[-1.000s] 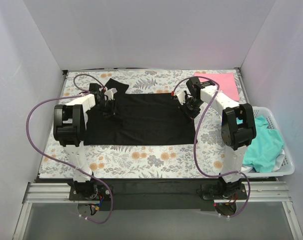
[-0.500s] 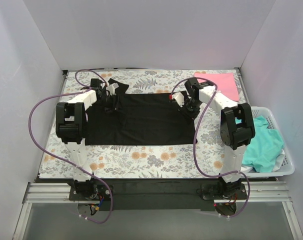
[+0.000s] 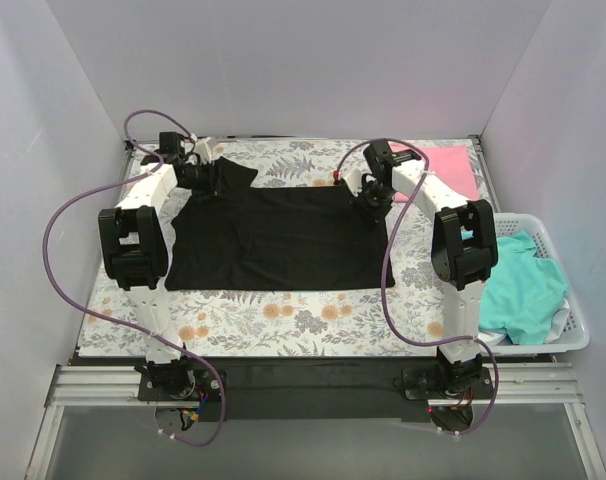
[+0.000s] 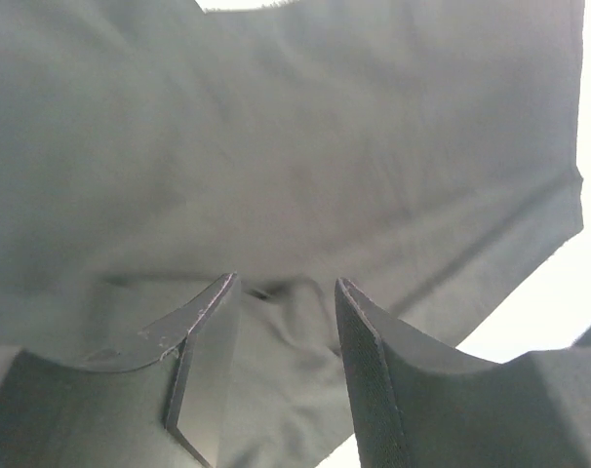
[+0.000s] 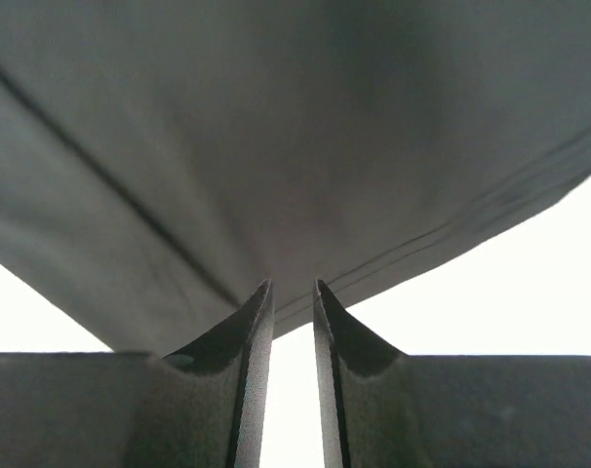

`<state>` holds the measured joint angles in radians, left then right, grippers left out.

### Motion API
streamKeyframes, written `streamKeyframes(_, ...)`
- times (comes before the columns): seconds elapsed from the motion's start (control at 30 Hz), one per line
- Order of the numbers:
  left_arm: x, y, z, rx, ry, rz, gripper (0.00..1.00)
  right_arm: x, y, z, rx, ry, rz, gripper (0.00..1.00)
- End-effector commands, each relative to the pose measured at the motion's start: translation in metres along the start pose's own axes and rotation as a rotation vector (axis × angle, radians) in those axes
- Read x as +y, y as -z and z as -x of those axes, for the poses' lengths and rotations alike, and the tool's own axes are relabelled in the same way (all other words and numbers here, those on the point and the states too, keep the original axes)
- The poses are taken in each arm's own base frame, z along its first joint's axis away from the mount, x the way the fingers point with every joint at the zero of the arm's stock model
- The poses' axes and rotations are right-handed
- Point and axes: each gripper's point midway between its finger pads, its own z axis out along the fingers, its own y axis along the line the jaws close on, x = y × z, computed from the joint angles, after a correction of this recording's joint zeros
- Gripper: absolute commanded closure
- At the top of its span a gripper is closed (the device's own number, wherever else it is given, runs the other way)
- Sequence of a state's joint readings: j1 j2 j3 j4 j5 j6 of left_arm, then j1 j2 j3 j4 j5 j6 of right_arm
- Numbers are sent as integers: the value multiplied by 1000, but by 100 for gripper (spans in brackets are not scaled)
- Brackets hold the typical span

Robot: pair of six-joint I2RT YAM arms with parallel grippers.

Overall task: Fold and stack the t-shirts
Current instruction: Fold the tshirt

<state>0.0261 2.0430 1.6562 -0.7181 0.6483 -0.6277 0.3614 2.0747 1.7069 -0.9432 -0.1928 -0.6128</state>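
The black t-shirt (image 3: 278,238) lies spread flat on the floral cloth. My left gripper (image 3: 205,173) is at its far left corner by the sleeve. In the left wrist view its jaws stand apart over the black fabric (image 4: 295,146), with a small wrinkle between them. My right gripper (image 3: 371,196) is at the shirt's far right corner. Its jaws stand narrowly apart at the hem (image 5: 422,244), with nothing between them. The pink t-shirt (image 3: 449,170) lies flat at the back right. The teal t-shirt (image 3: 528,285) is heaped in the basket.
The white lattice basket (image 3: 573,335) stands off the table's right edge. The floral table cloth (image 3: 283,320) covers the table. White walls enclose the back and both sides. Purple cables loop beside both arms.
Both grippers have moved closer to the black shirt's far edge, the left one furthest, out to the far left corner. The shirt has kept its place.
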Motion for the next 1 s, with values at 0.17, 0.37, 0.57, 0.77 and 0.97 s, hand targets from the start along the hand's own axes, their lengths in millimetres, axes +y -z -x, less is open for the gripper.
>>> streamKeyframes(0.17, 22, 18, -28, 39, -7, 83, 58, 16, 10, 8, -52, -22, 34, 72)
streamKeyframes(0.37, 28, 42, -103, 117, 43, 142, 58, 44, -8, -18, 4, -21, 106, 74)
streamKeyframes(0.57, 50, 57, -153, 170, 63, 230, 58, 69, -39, -48, 70, -22, 150, 76)
streamKeyframes(0.77, 68, 71, -190, 227, 89, 270, 58, 107, -50, -69, 116, 14, 186, 76)
streamKeyframes(0.97, 47, 83, -188, 216, 52, 191, 59, 103, -36, -60, 93, 39, 128, 75)
